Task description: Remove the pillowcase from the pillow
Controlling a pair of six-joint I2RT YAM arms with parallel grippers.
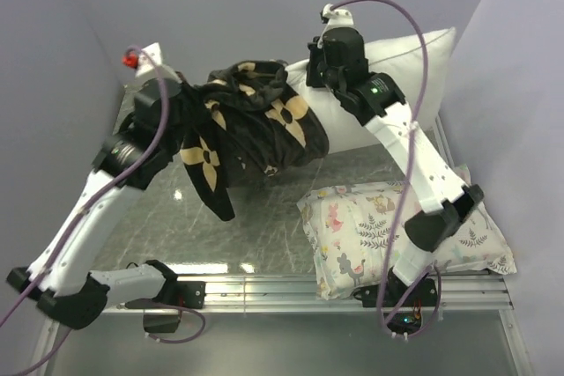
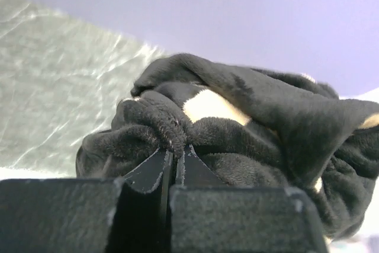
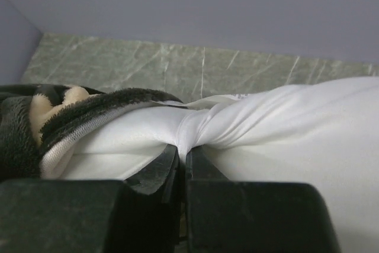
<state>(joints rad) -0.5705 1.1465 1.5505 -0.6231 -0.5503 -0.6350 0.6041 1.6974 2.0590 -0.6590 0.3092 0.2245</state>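
**Pillowcase bunched at one end of pillow; both claws clamped**

Nearest, a floral-print cushion (image 1: 370, 231) lies on the counter (image 1: 256, 231). Beyond it, the left claw (image 2: 176, 155) is pressed together on a fold of the bunched black pillowcase (image 1: 256, 129). This hides one end of the white pillow (image 1: 401, 63). Farthest, the right claw (image 3: 182, 153) pinches the pillow's bare cloth. Both claws' tips are buried in fabric.

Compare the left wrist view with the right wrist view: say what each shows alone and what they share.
Only the left wrist view shows the left claw pinched shut on a bunched fold of the pillowcase. Only the right wrist view shows the right claw shut on the white pillow, which is partly bare. Both show the black pillowcase, the marbled table and the lilac wall.
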